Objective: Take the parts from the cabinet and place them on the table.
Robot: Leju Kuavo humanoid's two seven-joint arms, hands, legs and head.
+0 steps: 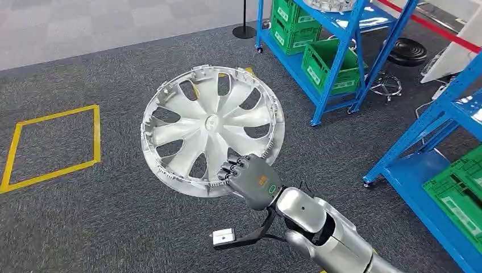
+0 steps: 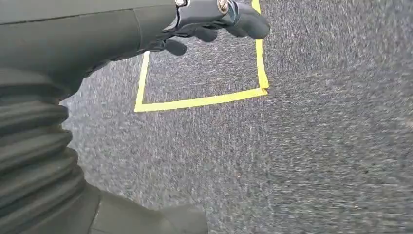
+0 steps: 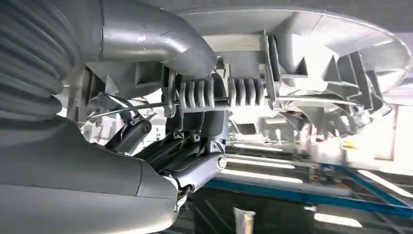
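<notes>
Wheel cover (image 1: 211,129) held up over the grey carpet (image 1: 113,222) by the right hand (image 1: 250,177).

The silver, multi-spoke cover has its inner side up toward the head camera, tilted, with its rim at the near side clamped by the right hand: dark fingers (image 1: 230,169) curl over the ribbed inner side while, in the right wrist view, the thick grey thumb (image 3: 160,34) presses the smooth outer side from beneath (image 3: 234,92). The left hand (image 2: 214,19) hangs over the carpet with its fingers curled loosely and nothing in them, near a yellow tape square (image 2: 202,101). Blue shelving racks (image 1: 341,51) with green crates (image 1: 332,65) stand to the right, well apart from the cover.
</notes>
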